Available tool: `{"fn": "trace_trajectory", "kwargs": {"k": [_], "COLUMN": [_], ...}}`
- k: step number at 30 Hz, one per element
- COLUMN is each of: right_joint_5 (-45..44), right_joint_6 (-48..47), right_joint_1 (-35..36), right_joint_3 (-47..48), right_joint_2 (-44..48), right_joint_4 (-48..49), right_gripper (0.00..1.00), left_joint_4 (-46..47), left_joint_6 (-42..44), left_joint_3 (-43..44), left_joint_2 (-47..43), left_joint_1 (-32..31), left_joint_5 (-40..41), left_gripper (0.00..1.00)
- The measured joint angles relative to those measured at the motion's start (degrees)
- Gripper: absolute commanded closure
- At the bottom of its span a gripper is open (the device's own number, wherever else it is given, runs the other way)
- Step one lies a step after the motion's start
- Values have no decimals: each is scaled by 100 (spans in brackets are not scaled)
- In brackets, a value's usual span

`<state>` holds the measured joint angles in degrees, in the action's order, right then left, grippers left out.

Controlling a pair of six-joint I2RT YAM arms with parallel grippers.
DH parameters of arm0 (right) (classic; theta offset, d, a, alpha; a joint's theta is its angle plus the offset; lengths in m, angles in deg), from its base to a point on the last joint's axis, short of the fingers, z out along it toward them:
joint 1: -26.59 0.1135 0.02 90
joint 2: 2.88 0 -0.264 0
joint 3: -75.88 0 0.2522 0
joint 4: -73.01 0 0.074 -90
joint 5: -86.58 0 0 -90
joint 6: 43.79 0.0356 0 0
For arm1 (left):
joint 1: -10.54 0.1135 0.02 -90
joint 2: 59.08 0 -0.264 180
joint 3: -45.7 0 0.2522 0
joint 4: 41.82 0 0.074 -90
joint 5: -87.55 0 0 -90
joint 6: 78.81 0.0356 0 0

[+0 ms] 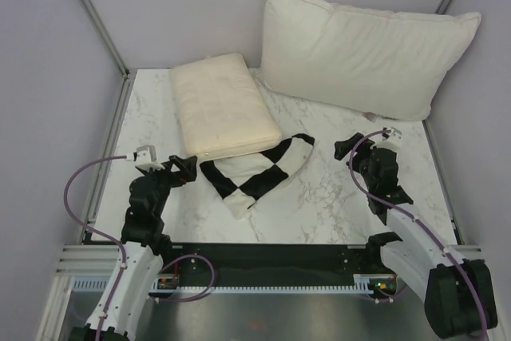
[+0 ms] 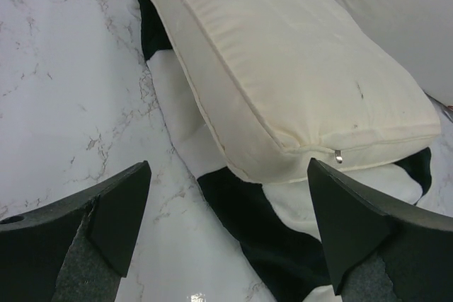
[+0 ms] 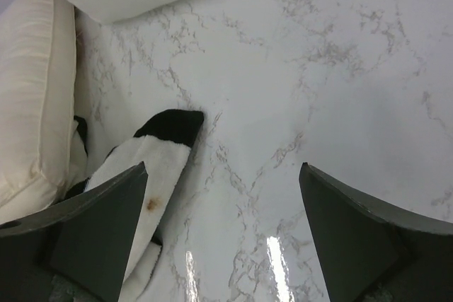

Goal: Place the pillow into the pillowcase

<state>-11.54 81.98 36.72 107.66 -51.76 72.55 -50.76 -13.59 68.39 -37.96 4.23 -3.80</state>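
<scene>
Left gripper [image 2: 228,167], fingers [image 2: 106,210] spread, faces pillowcase [image 2: 255,228] under pillow's [image 2: 283,54] edge.

No legible text or labels.

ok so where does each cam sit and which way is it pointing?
Top external: above and behind both arms, looking down at the marble table; left gripper and right gripper show.
Left wrist: on the left arm, facing the cream pillow lying on the checkered pillowcase; own open fingers frame it.
Right wrist: facing bare table, pillowcase corner at left; own open fingers frame it.
Shared: pillow and pillowcase appear in all three.
</scene>
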Motion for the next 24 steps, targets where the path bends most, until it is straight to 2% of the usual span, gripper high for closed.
{"fn": "trace_trajectory", "kwargs": {"k": [5,7,12,17,24], "right_joint_5": [876,1143,1429,1270,393], "right_joint_6": [11,70,282,649,1320], "right_joint_1": [247,629,1661,2269,2809], "right_joint_3": [273,782,2065,2826,3353], "right_joint_2": [-1014,-1530,-2133,-2693,-3689], "right_joint_4": [203,68,-48,-111,-605], "right_gripper": [2,2,2,2,2], "left_joint_4": [4,4,4,4,9], "left_joint_6": [0,0,0,0,2], "left_joint_3": [0,0,0,0,0], "left_joint_2": [68,61,-15,-68,-195], "left_joint_1": [0,0,0,0,0], "left_joint_5": [-28,-28,-28,-42,-81], "left_gripper": [0,0,0,0,2]}}
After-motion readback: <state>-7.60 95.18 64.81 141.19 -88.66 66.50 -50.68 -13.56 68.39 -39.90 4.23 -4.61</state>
